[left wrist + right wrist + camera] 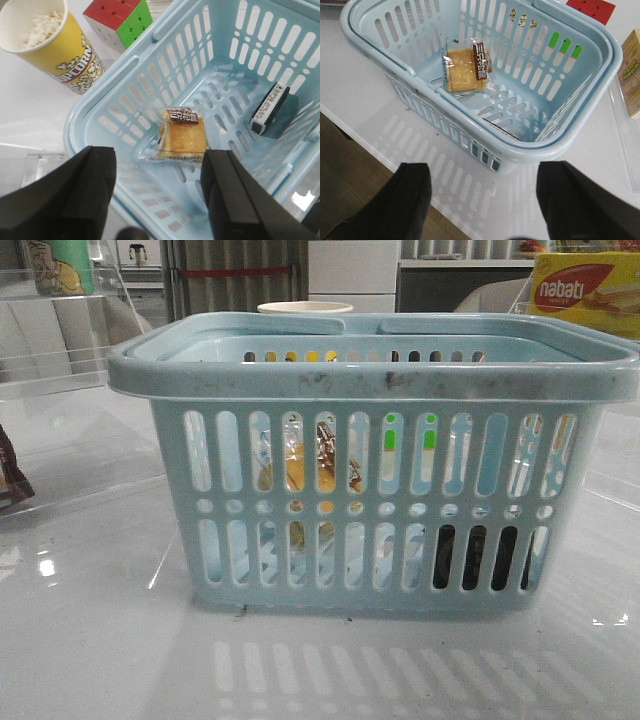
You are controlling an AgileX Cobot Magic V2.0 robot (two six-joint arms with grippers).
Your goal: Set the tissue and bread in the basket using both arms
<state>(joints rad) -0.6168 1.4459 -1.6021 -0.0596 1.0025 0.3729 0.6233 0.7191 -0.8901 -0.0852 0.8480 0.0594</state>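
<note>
Bread propped up against basket's far long wall; tissue [269, 107] leaning against side wall. Left gripper [160, 192] and right gripper [482, 197] hovering above, fingers spread apart, gripping nothing.

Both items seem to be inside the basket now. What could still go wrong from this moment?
1. The left gripper hangs open right over the basket rim, so pulling back low might catch it.
2. A knocked basket could hit the popcorn cup and Rubik's cube beside it.
3. The tissue leans on the wall and could tip.
</note>
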